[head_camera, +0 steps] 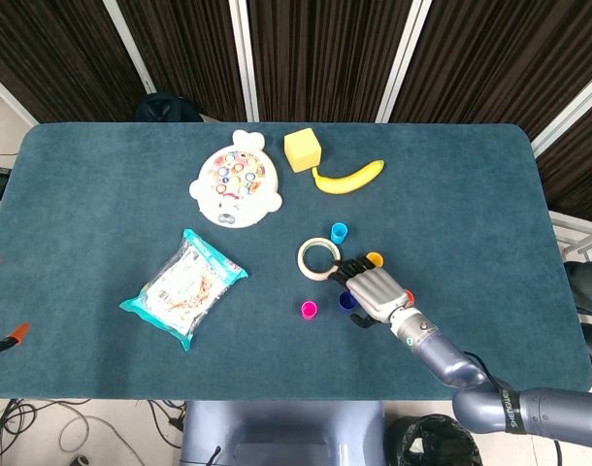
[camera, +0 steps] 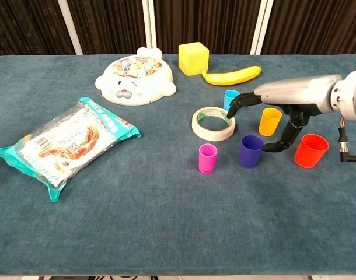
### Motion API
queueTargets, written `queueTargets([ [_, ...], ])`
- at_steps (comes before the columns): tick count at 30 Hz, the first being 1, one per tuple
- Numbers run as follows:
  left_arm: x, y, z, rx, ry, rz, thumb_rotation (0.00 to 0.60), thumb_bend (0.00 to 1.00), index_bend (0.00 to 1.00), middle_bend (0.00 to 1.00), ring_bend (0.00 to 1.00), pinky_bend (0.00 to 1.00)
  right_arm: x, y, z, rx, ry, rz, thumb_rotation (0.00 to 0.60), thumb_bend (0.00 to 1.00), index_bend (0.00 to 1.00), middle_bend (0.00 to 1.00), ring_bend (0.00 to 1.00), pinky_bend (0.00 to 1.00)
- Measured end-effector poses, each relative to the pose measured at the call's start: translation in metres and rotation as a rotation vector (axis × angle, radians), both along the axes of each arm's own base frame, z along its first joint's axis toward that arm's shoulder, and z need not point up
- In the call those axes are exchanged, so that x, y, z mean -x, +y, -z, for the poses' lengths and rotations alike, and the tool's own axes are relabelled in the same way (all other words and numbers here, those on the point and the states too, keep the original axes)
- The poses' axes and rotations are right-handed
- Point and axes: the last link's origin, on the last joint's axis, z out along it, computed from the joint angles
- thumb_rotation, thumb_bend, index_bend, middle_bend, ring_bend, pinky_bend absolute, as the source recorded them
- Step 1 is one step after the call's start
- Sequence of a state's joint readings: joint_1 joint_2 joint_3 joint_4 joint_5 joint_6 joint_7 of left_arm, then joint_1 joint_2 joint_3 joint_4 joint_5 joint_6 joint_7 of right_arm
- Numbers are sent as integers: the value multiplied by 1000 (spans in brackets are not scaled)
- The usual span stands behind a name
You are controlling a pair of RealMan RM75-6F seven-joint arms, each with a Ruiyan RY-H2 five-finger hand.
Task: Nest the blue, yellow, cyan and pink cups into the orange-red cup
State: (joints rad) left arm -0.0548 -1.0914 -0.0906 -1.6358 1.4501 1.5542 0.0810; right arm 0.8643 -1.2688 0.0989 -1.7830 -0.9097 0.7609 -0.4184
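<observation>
On the blue surface (camera: 166,221), the right robot hand (camera: 270,111) hovers over the blue cup (camera: 250,151), fingers spread, holding nothing. Relative to that cup, the orange-red cup (camera: 311,150) stands right, yellow cup (camera: 269,121) behind, pink cup (camera: 207,158) left, cyan cup (camera: 230,100) behind-left.

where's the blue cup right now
In the chest view the blue cup stands upright on the table right of centre, between the pink cup and the orange-red cup, just below the right hand.
</observation>
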Motion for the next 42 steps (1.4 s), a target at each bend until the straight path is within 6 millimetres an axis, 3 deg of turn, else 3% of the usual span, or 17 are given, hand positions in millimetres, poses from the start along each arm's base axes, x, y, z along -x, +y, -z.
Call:
queueTargets([
  [42,-1,0,3,0,5,0,600,128,39,19,0,0,17,-9,26,16,35,1,600,413,344,28,45,35],
])
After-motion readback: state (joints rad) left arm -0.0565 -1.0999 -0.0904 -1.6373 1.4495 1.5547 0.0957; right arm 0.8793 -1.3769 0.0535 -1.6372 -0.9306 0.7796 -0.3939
